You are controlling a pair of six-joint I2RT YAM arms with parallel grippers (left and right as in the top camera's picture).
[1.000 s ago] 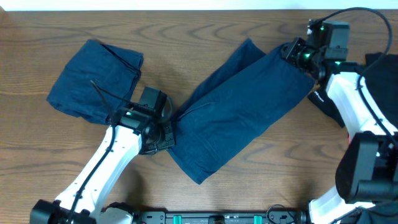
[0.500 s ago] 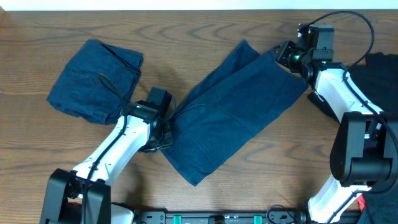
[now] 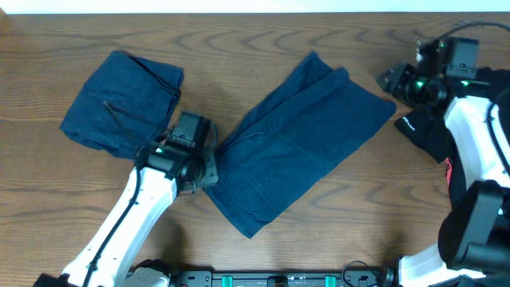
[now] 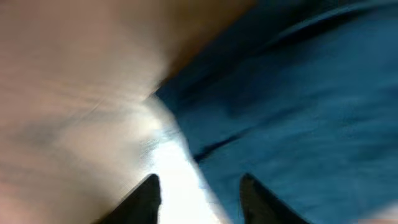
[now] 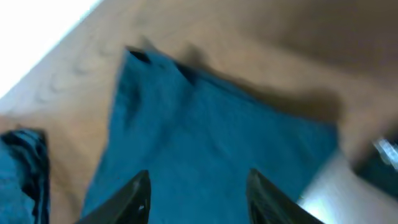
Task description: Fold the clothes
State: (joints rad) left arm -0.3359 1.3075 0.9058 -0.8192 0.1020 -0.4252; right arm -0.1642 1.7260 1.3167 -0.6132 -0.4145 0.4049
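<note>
Standing here, I can read no words, numbers or brand names anywhere. The nearest thing to a label is a small white mark on the black cloth at the right side of the tabletop, and it is too small to make out. Both wrist views are blurred.

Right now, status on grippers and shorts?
Left gripper, right gripper open, empty. Shorts lie flat, diagonal, centre. Folded pair at left, apart.
</note>
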